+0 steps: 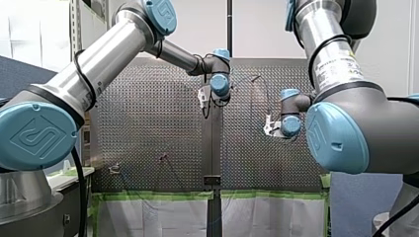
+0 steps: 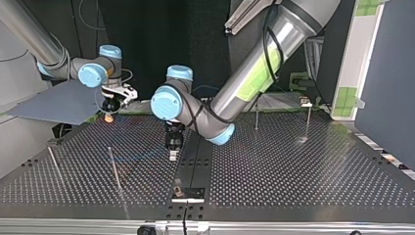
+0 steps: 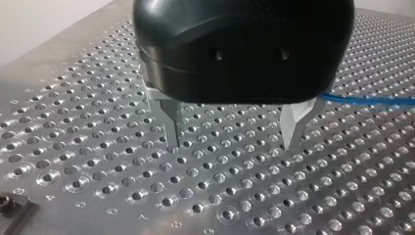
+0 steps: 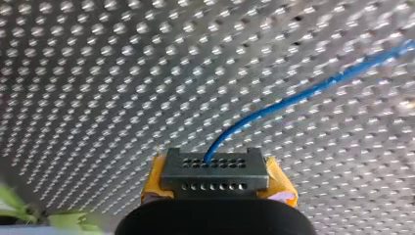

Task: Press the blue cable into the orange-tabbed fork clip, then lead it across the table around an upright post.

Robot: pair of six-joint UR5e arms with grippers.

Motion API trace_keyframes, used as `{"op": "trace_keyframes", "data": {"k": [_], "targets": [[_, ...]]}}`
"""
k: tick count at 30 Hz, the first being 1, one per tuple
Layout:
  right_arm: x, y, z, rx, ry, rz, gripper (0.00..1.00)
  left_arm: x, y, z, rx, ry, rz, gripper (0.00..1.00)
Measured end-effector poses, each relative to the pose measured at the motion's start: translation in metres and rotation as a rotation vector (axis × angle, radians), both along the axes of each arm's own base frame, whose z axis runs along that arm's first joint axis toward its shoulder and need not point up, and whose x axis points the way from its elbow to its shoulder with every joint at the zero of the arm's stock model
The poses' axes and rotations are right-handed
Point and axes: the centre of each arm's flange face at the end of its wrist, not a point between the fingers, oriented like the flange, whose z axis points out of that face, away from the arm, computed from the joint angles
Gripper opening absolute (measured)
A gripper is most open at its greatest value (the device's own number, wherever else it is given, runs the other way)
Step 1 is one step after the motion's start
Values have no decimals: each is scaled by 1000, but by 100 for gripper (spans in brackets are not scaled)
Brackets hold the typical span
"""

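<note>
- Blue cable emerged from between the yellow pads of my right gripper and ran away over the perforated table, out of the right wrist view. Gripped near its end, it could presumably be steered toward the clip.
- My right gripper was clenched on the cable, with a dark perforated block sitting between its pads where the cable came out. In the top view it hung low near the table's edge on the arms' side, toward the corner at that view's left.
- Orange-tabbed fork clip could not be picked out with certainty in any view, so the pressing step was judged not yet done.
- My left gripper stood released, its metal fingers apart and empty. Its tips were just above the table near its middle, and the cable passed behind it. It was probably poised to press or guide.
- Upright posts stood well apart on the table. None appeared to have cable around it.
</note>
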Motion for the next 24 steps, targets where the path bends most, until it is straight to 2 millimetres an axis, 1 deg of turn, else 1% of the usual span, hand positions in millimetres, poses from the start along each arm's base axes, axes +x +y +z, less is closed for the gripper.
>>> {"op": "trace_keyframes", "data": {"k": [6,16,24], "targets": [[-6,-2,-31,34,14,-17,0,3,5,-2,10,18,-13,100],[-11,-4,-52,43,36,-19,0,4,6,-3,12,20,-15,100],[-19,-2,-81,71,71,-24,0,2,4,-3,16,24,-20,100]]}}
